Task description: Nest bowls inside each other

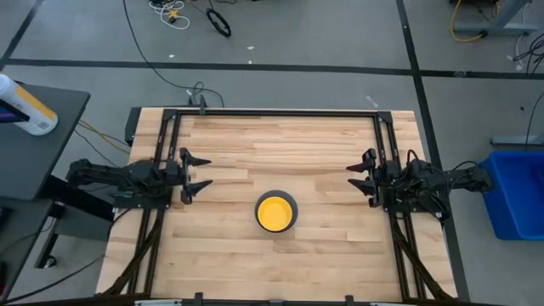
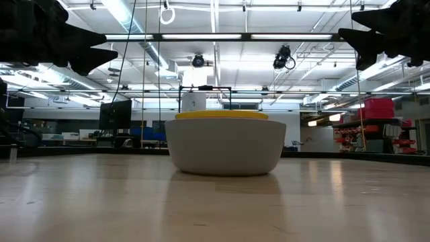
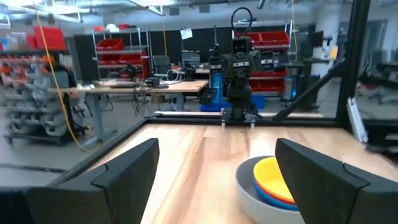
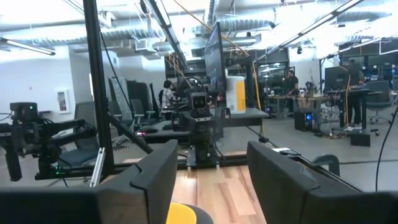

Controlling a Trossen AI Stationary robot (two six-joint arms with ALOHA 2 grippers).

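Note:
The bowls stand as one nested stack near the table's middle: a grey bowl (image 1: 289, 202) outermost, a yellow bowl (image 1: 274, 212) on top inside it. In the left wrist view a blue rim (image 3: 273, 198) and a red rim show under the yellow bowl (image 3: 277, 177), all inside the grey bowl (image 3: 249, 193). The grey bowl (image 2: 225, 146) rests on its base on the wood. My left gripper (image 1: 197, 173) hovers open at the table's left side, my right gripper (image 1: 360, 178) open at the right side. Both are well away from the stack and hold nothing.
A black frame (image 1: 280, 112) runs round the wooden table top. A blue bin (image 1: 514, 191) stands off the table at the right, and a white bottle (image 1: 25, 106) lies on a side stand at the far left. People show far off in the room in the right wrist view.

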